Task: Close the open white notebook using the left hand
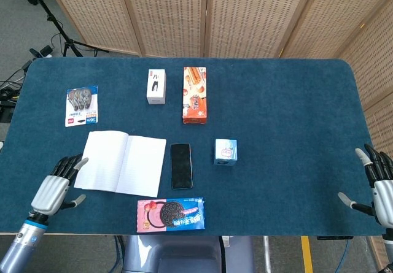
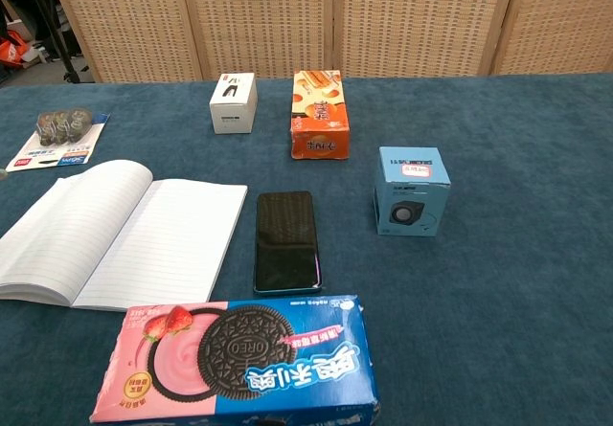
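The white notebook (image 1: 121, 163) (image 2: 120, 229) lies open and flat on the blue table, lined pages up, left of centre. My left hand (image 1: 56, 188) hovers just off the notebook's near-left corner, fingers apart and holding nothing; its fingertips reach close to the left page edge. The chest view does not show this hand. My right hand (image 1: 379, 184) stays at the table's right edge, fingers spread and empty.
A black phone (image 1: 181, 165) lies right beside the notebook. An Oreo box (image 1: 171, 215) sits at the front edge, a small blue box (image 1: 225, 151) right of the phone. Farther back are an orange snack box (image 1: 194, 94), a white box (image 1: 156, 86) and a blister pack (image 1: 81, 105).
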Tool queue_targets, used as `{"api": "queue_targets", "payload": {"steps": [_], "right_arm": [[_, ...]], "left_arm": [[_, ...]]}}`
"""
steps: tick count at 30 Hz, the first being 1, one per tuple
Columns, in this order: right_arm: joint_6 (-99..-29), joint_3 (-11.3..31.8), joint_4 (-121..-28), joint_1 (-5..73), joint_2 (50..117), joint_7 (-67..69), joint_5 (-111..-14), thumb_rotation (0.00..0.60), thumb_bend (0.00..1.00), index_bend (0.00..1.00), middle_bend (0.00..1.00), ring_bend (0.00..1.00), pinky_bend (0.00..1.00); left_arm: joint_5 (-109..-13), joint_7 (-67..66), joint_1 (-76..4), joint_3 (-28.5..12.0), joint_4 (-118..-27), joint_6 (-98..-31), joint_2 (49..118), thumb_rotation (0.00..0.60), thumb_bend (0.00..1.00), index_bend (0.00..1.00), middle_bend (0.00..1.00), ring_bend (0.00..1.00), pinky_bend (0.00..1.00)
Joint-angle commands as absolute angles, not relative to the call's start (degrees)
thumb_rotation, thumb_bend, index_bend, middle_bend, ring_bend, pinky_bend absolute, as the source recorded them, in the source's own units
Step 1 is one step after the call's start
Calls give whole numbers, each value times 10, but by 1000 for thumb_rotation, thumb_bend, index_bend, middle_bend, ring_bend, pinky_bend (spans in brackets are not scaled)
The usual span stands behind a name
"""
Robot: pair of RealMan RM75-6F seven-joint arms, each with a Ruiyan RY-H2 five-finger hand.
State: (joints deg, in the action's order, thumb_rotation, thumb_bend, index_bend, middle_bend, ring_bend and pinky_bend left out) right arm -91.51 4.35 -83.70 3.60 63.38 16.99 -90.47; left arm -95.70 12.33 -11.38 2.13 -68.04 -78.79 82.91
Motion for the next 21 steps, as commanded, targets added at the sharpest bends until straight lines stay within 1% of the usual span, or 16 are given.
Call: {"api": "queue_targets", "payload": {"steps": [1,5,14,21], "right_arm": [[-914,44,-838,36,633,171,-904,600,0,0,0,0,0],[-913,43,-839,36,633,171,-905,600,0,0,0,0,0],[-914,45,-839,35,630,178,-901,600,0,0,0,0,0],[-914,45,-839,35,628,185,-900,600,0,0,0,0,0]], "left_arm": [[-969,138,-117,27,-646,-801,856,600,226,0,0,0,0],[-976,147,-119,32,-615,-808,877,600,279,0,0,0,0],[-977,146,-121,35,-559,-814,919,600,238,0,0,0,0],[-968,149,-123,32,-519,-815,948,600,239,0,0,0,0]]}}
